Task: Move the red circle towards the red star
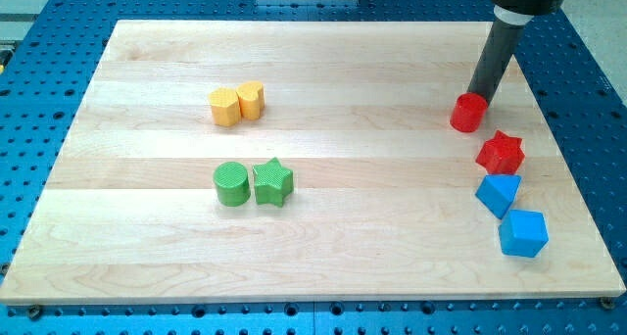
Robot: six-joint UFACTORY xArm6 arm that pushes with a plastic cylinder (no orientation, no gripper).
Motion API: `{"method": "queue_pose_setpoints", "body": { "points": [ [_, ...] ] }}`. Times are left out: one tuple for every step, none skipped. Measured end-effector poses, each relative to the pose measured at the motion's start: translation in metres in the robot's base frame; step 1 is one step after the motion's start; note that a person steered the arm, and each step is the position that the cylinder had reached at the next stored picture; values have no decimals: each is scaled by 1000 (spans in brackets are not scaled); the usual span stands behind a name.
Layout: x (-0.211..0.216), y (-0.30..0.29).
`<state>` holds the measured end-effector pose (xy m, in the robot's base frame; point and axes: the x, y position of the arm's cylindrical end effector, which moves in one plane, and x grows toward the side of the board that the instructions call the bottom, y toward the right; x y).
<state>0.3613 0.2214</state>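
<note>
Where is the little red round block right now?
The red circle block sits near the wooden board's right edge, toward the view's top, just above the red star block, with my tip touching its upper side.

You see a red circle (468,113), red star (501,153), two blue blocks (498,194) (522,234), green circle (231,184), green star (272,182), two yellow blocks (225,108) (252,99), pale wooden board (343,80), dark rod (495,56).

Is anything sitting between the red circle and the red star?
No. In the camera view only bare board separates the red circle from the red star down-right of it. My tip is at the circle's upper edge, on the far side from the star.
</note>
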Motion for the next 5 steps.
{"method": "queue_pose_setpoints", "body": {
  "points": [
    [-15, -16],
    [0, -27],
    [15, -21],
    [14, 2],
    [55, 52]
  ]
}}
